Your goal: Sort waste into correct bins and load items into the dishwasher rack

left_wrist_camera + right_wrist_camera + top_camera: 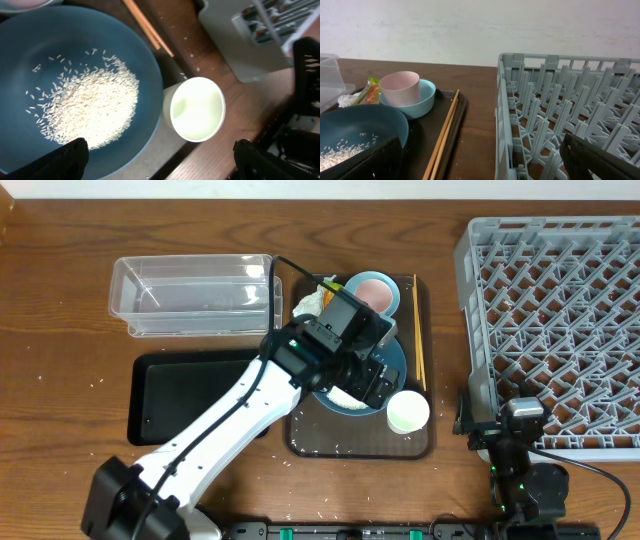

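The left end effector [160, 152] hangs spread wide over the large blue bowl [75, 50], which holds loose white rice grains [90, 107] and stands on the brown serving tray [310, 445]. A small white cup [196, 109] stands just beside the bowl. If the cup is the target, I judge that the end effector should centre on it, clear of the bowl rim, so that no rice spills. The right end effector [480, 150] is also spread, beside the grey plastic lattice rack [545, 100].

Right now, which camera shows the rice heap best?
Left wrist: it looks straight down on the rice heaped in the large blue bowl. Overhead, the left arm covers most of it. Right wrist catches only a few grains, lower left.
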Robot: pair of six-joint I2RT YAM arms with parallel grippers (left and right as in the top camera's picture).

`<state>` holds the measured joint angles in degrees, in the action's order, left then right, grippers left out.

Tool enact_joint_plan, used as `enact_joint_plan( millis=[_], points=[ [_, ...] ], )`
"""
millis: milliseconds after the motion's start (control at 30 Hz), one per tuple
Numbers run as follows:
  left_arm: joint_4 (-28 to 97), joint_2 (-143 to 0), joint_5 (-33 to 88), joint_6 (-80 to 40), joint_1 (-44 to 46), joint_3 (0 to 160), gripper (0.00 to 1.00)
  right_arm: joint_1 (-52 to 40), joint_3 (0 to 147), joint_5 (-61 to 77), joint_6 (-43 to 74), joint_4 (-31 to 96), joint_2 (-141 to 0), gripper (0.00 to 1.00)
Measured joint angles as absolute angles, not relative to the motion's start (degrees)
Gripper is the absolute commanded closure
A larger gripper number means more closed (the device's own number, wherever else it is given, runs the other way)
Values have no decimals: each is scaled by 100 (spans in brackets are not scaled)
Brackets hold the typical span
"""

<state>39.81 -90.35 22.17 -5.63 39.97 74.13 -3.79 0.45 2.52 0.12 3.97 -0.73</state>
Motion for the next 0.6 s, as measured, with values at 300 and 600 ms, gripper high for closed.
enact_joint_plan(
  millis=[300,600],
  points=[
    [3809,-9070,1302,-613,3997,7413,5,-377,45,252,14,397,-73,1],
    [2692,-9070,-314,-1876,3988,7415,5,-379,45,252,14,397,-73,1]
  ],
)
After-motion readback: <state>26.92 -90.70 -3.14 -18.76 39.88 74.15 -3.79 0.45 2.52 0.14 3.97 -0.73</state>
